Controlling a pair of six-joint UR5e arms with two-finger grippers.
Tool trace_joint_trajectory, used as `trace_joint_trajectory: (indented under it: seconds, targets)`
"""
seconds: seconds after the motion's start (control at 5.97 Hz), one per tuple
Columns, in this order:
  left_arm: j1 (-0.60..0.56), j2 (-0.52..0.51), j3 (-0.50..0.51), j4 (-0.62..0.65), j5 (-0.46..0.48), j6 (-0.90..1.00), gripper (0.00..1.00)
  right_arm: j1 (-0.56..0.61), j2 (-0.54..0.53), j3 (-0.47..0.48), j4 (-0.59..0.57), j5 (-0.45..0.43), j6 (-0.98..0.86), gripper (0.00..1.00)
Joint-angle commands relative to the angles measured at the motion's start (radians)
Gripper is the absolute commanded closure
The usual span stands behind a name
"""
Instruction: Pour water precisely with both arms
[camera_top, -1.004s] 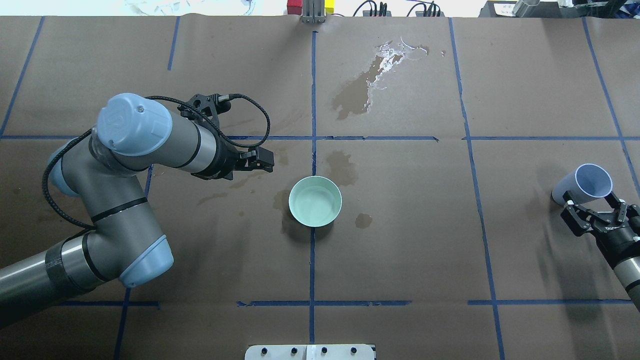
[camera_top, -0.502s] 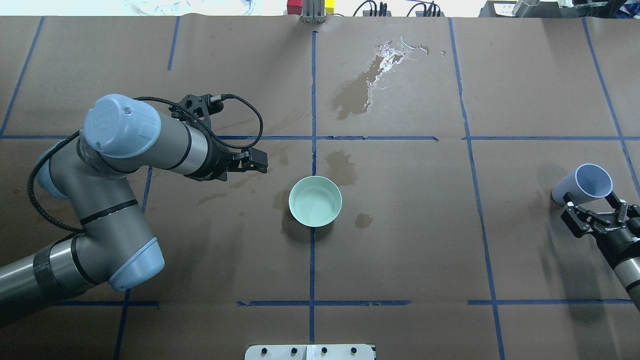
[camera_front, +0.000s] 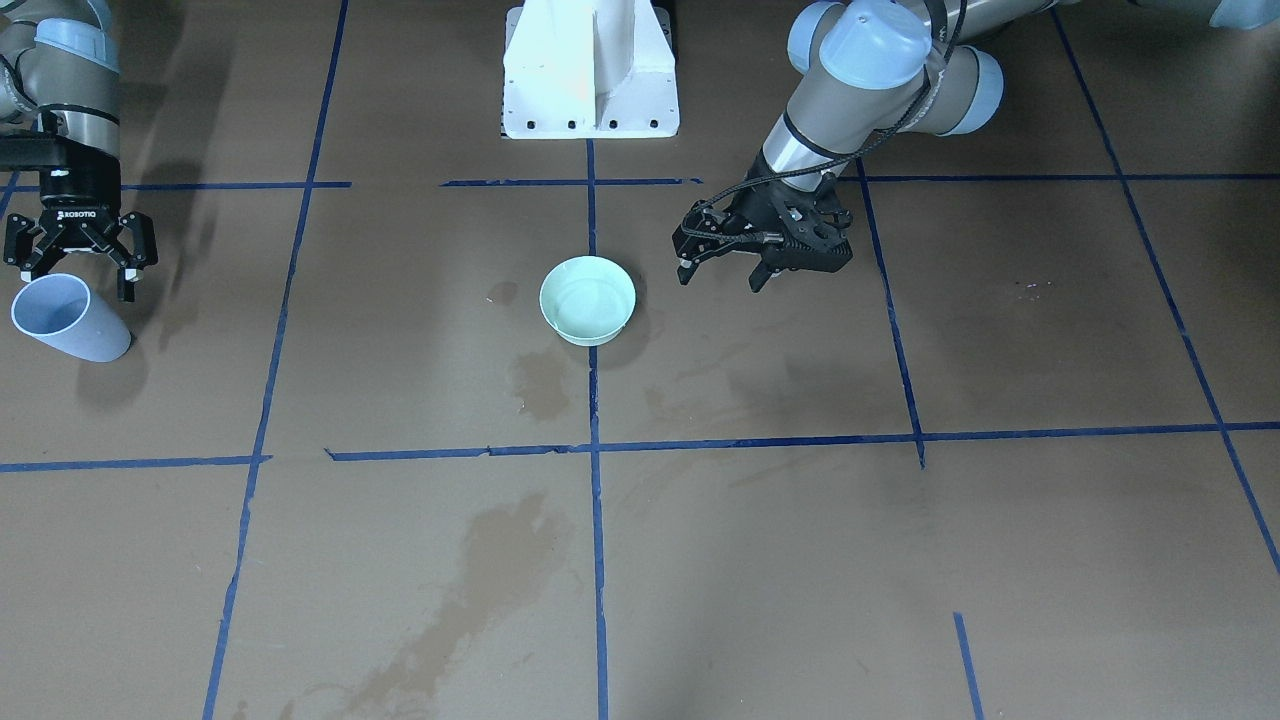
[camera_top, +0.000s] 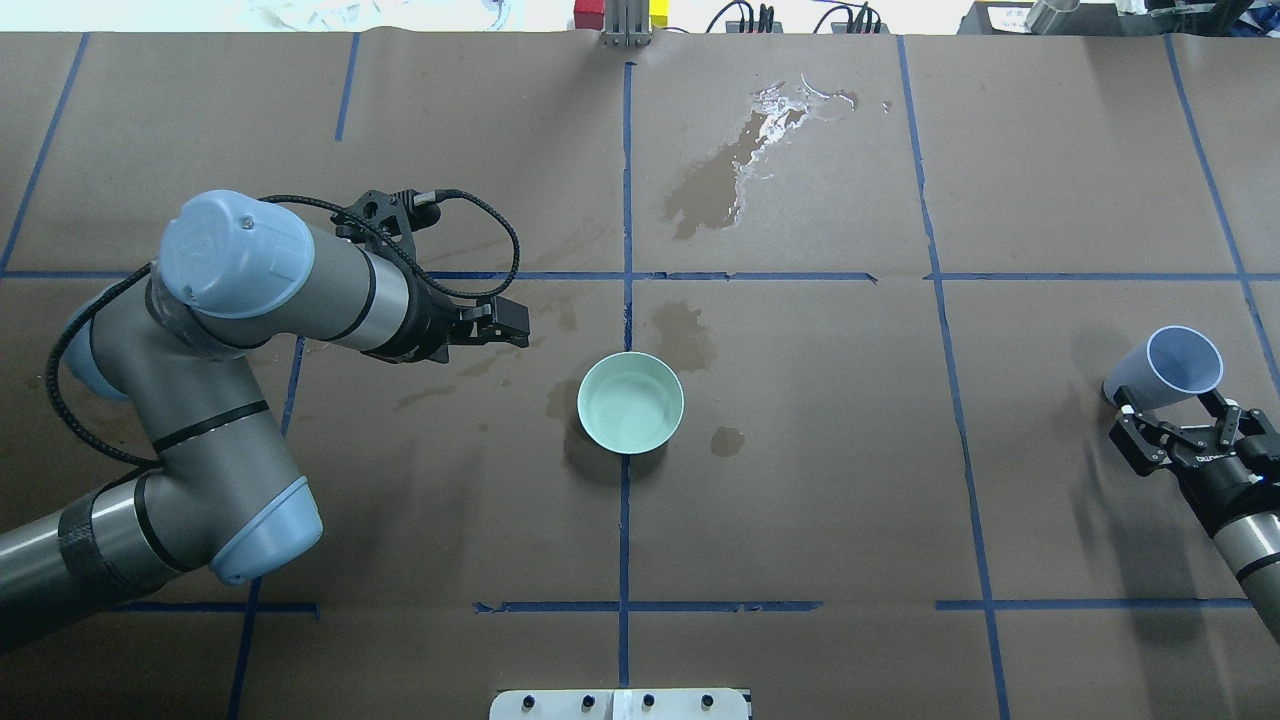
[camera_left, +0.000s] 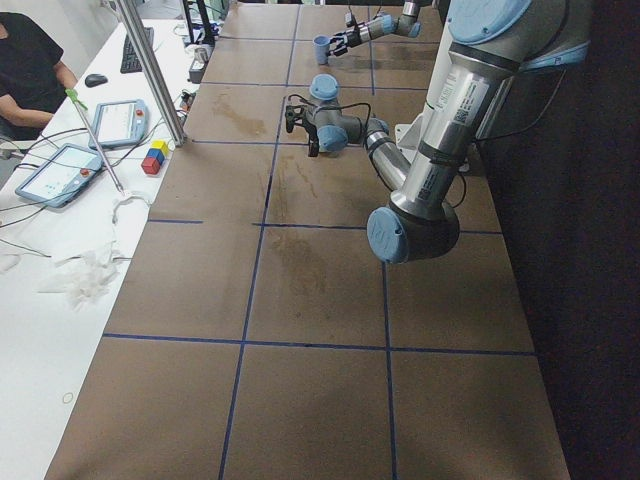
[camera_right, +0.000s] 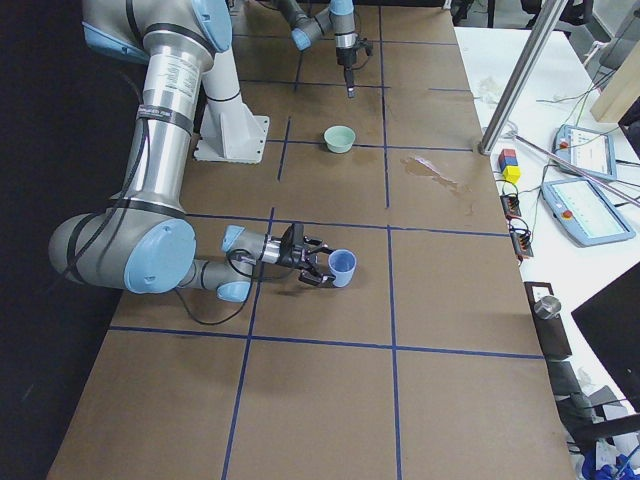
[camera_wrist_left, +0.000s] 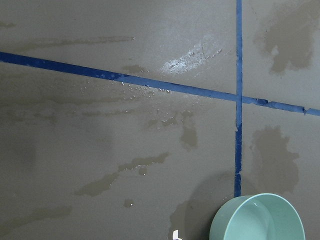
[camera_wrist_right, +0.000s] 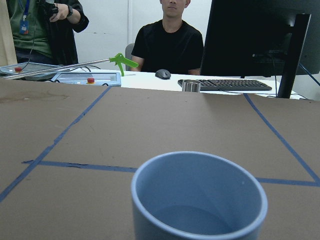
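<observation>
A mint-green bowl stands at the table's middle, with a faint sheen of water inside; it also shows in the left wrist view. My left gripper hangs open and empty to the bowl's left, apart from it; the front view shows its fingers spread. A pale blue cup stands upright at the far right. My right gripper is open, with its fingertips beside the cup's rim and not closed on it. The right wrist view looks into the cup; I cannot tell whether it holds water.
Dark wet stains mark the brown paper: a shiny puddle at the far middle and small patches around the bowl. Blue tape lines form a grid. The white pedestal stands at the robot's edge. Operators sit beyond the far edge.
My left arm has drawn back slightly to the left, and its gripper is slightly farther from the bowl. My right gripper has barely moved. Bowl and cup have not moved.
</observation>
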Motion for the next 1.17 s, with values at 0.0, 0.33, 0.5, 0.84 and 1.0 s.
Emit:
trace_joint_trajectory:
  seconds: [0.0,0.33,0.5,0.84,1.0]
  targets:
    - [0.0,0.0,-0.016,0.026,0.001,0.0,0.0,0.004,0.002,-0.008,0.001,0.002,0.001,0.02]
    - [0.0,0.001,-0.019,0.028,0.001,-0.002,0.0,0.048,0.007,-0.011,0.016,0.05,-0.022,0.02]
    - [-0.002,0.0,-0.021,0.028,0.001,0.0,0.0,0.053,0.009,-0.011,0.019,0.055,-0.025,0.02]
    - [-0.003,0.0,-0.022,0.028,0.001,0.0,0.0,0.069,0.033,-0.013,0.017,0.075,-0.044,0.02]
    - [-0.003,0.0,-0.025,0.029,0.001,0.0,0.0,0.079,0.032,-0.014,0.017,0.083,-0.048,0.02]
